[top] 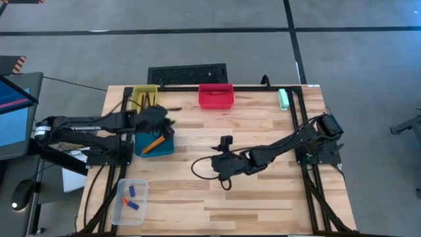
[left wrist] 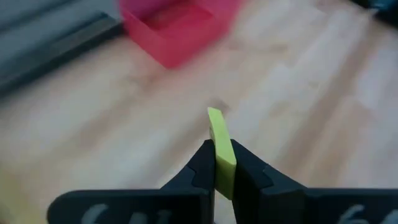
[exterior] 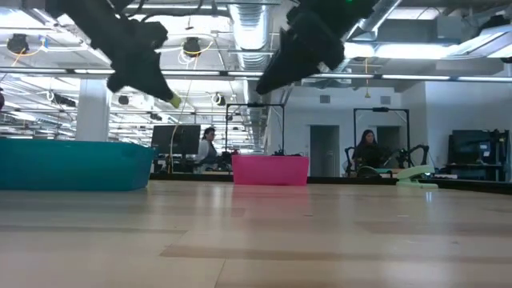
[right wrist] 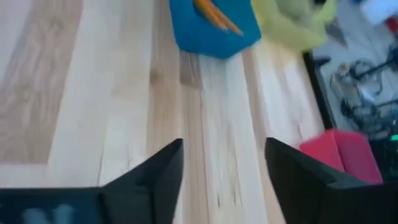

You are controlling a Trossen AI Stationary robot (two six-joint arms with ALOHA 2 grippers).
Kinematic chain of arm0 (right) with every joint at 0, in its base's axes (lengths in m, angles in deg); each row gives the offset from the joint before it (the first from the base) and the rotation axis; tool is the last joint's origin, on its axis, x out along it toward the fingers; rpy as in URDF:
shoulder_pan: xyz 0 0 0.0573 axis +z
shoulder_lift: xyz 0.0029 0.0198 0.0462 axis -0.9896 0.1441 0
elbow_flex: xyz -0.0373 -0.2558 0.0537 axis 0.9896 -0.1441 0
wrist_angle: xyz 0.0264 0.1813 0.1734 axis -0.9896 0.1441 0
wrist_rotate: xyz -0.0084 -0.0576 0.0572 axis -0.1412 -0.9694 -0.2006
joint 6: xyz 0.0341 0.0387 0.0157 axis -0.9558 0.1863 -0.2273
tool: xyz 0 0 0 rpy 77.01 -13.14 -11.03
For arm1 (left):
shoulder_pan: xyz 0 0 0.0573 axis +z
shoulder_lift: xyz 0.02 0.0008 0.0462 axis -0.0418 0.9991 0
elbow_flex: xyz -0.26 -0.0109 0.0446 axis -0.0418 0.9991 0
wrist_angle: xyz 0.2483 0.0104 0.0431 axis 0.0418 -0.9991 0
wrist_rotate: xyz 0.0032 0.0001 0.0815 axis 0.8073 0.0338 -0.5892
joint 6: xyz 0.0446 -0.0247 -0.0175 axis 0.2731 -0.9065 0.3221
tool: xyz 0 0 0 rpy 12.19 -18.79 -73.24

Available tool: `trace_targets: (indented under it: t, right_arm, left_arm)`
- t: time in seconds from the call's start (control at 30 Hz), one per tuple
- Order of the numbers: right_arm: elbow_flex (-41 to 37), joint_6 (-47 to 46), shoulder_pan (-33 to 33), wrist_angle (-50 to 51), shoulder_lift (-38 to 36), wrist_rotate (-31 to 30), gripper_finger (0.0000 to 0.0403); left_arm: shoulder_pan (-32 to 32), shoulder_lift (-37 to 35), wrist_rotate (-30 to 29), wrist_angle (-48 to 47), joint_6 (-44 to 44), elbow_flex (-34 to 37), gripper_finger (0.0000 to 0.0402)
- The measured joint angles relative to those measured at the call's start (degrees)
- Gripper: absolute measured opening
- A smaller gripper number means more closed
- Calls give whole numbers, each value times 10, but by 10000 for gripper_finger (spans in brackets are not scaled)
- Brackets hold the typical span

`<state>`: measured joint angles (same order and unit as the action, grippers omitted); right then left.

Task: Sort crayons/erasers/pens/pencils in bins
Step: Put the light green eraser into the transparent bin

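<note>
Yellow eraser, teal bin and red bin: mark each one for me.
yellow eraser (left wrist: 221, 146), left wrist view, its face above the left gripper's closed fingers.
teal bin (top: 164, 147), high view, its corner near the right arm.
red bin (top: 216, 96), high view, its middle.

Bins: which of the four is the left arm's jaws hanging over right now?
The teal-blue bin, the one holding orange pencils. The left gripper, shut on a yellow eraser, hangs at its far edge; the yellow bin, red bin and clear bin lie apart.
</note>
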<state>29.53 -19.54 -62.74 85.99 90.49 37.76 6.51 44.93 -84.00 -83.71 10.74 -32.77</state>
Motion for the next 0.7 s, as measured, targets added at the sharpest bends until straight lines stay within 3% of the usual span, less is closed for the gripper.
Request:
trace_targets:
  t: [0.17,0.37,0.53,0.7]
  right_arm:
    - [-14,-32,11,9,0,18,143]
    - [-82,-80,21,-34,1,53,17]
    - [-133,-136,29,-70,1,60,20]
    - [-181,-188,40,-101,1,60,10]
  left_arm:
    - [36,-6,-4,-34,69,-42,11]
    - [16,-15,67,-105,107,-42,11]
    - [-48,-21,174,-219,79,-62,10]
    - [-148,-22,231,-373,-39,-106,13]
